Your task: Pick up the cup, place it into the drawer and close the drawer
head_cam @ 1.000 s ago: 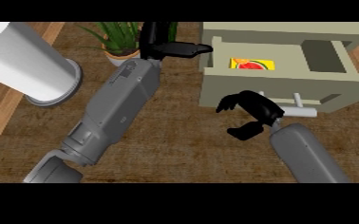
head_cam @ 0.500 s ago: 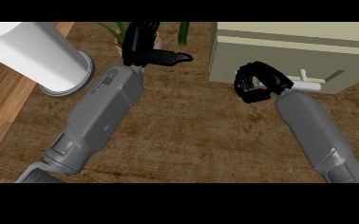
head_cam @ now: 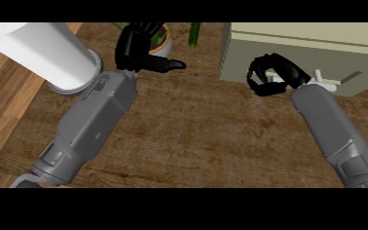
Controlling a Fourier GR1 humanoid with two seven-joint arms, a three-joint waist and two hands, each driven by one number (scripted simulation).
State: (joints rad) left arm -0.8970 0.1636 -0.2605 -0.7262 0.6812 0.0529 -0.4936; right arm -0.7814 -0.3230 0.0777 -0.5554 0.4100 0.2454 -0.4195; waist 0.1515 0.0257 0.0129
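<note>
The beige drawer unit (head_cam: pixel 302 48) stands at the upper right with its drawer front flush and a white handle (head_cam: pixel 325 85) sticking out. My right hand (head_cam: pixel 271 75) is at that front, just left of the handle, its fingers curled with nothing in them. No cup shows anywhere; the drawer's inside is hidden. My left hand (head_cam: pixel 138 48) is raised at the upper middle, fingers straight and thumb pointing right, holding nothing.
A tall white cylinder (head_cam: pixel 45 53) stands at the upper left on the wooden counter (head_cam: pixel 194 136). A potted plant (head_cam: pixel 164 40) sits behind my left hand, with green leaves beside the drawer unit.
The drawer stood open a second ago with a red and yellow thing inside; it is now shut. My right hand moved up to the drawer front. The view has shifted.
</note>
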